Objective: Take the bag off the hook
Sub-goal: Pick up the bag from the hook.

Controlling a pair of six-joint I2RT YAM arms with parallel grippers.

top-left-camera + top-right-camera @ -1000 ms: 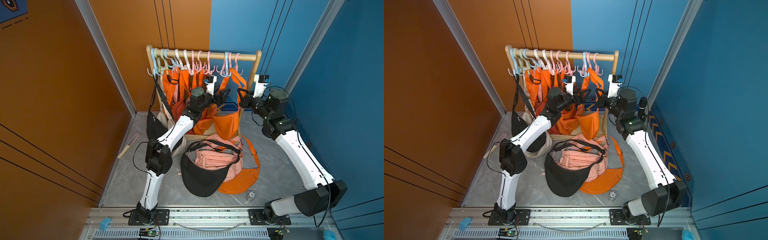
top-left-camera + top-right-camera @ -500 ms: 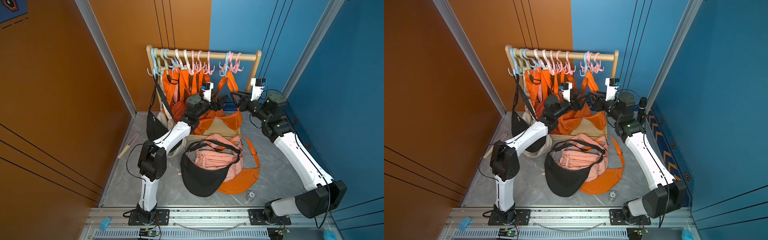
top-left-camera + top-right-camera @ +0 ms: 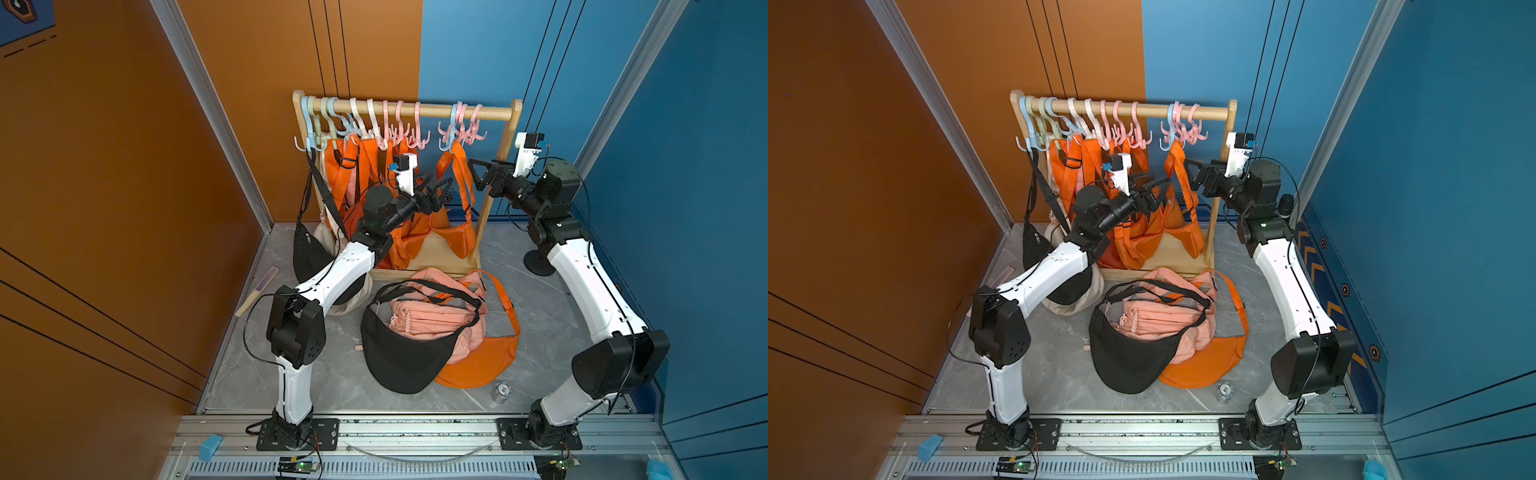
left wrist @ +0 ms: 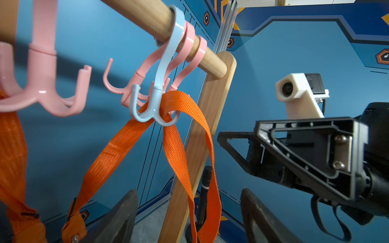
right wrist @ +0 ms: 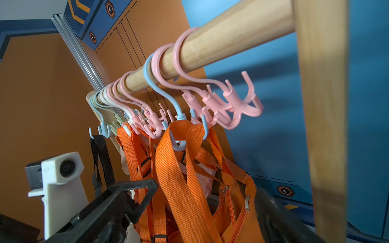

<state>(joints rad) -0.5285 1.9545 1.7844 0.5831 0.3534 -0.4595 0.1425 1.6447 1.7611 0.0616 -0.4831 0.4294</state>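
The wooden rack (image 3: 490, 113) stood at the back of the surface (image 3: 332, 374), its rail crowded with plastic hooks. Toward the robot's right end of that rail hung the orange bag (image 3: 457, 241), apart from the other orange bags (image 3: 365, 174), with its body sagging low near the rack's base. We judged it soft, limp and light. It was a zippered fabric pouch that would fold, swing and trail rather than keep any shape, so taking it by the body would give little control.

The left gripper (image 3: 438, 189) and the right gripper (image 3: 478, 174) flanked the bag's strap (image 4: 117, 147). Both had their jaws spread wide and held nothing, and neither appeared to touch the webbing.

The strap looked the better place to take hold. It was flat, coarsely woven webbing that should not slip between the pads. We thought the best spot was just below the blue hook (image 4: 166, 63), where the two runs came close together.

The strap lay twisted across that hook's upturned prongs. It would need lifting up and over the tips, not a pull downward. The hook sat loosely on the rail, so we expected it to swivel or slide if dragged.
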